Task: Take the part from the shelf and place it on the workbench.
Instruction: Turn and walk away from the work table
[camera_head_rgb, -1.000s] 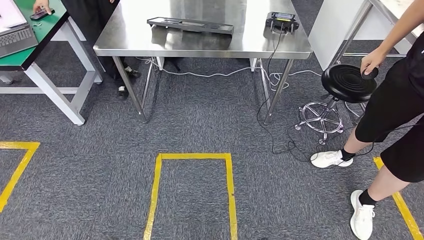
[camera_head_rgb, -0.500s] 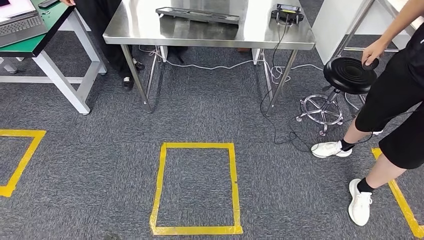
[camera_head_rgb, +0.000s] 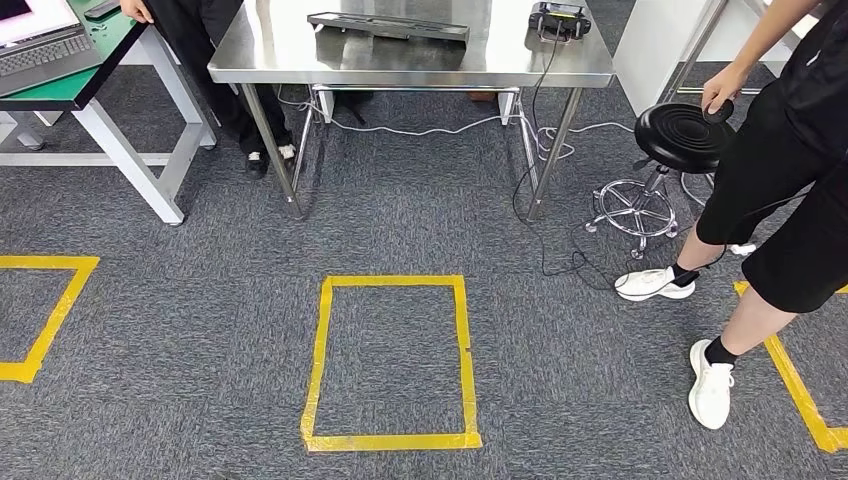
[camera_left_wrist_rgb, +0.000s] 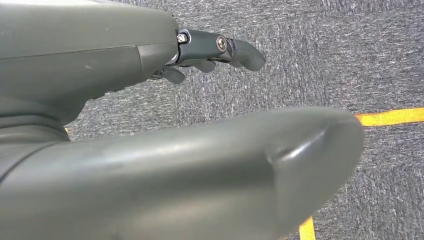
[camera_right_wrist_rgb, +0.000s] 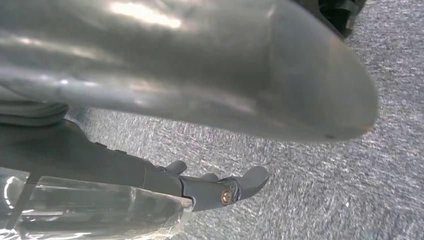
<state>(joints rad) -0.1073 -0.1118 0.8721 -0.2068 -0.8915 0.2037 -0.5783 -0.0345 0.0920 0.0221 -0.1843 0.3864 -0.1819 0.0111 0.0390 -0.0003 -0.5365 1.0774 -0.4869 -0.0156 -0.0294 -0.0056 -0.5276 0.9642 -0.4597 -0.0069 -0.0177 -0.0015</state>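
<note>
**Inspector:** Since the earlier frame, what has changed?

**Robot:** Whole head view has shifted, so my camera moved, not the furniture. The yellow tape rectangle (camera_head_rgb: 390, 282) on the carpet now shows all four sides. The person (camera_head_rgb: 790, 170) on my right has stayed put; their hand (camera_head_rgb: 718, 92) rests on the black stool (camera_head_rgb: 682, 135).

**Inspector:** Left hand, condition?

**Robot:** My left hand (camera_left_wrist_rgb: 200, 170) hangs over grey carpet near a yellow tape line. Its dark fingers (camera_left_wrist_rgb: 235, 50) reach out straight, well apart from the thick thumb. Nothing lies between them and they touch nothing.

**Inspector:** Right hand?

**Robot:** My right hand (camera_right_wrist_rgb: 200, 95) is also over carpet. Its fingers (camera_right_wrist_rgb: 220, 190) are extended, away from the thumb. A clear plastic piece (camera_right_wrist_rgb: 95, 210), glossy and see-through, lies against the finger side of the hand. I cannot tell whether the fingers grip it or it merely sits against them.

**Inspector:** Location of the part?

**Robot:** That clear plastic piece at my right hand is the only candidate near me; I cannot confirm its identity.

**Inspector:** And the workbench?

**Robot:** The steel workbench (camera_head_rgb: 280, 50) stands ahead, beyond the tape rectangle. A long dark tray (camera_head_rgb: 388, 26) lies on it, and a black device (camera_head_rgb: 558, 18) with a trailing cable sits near its right end. A green table (camera_head_rgb: 70, 80) with a laptop (camera_head_rgb: 40, 40) stands to the left.
</note>
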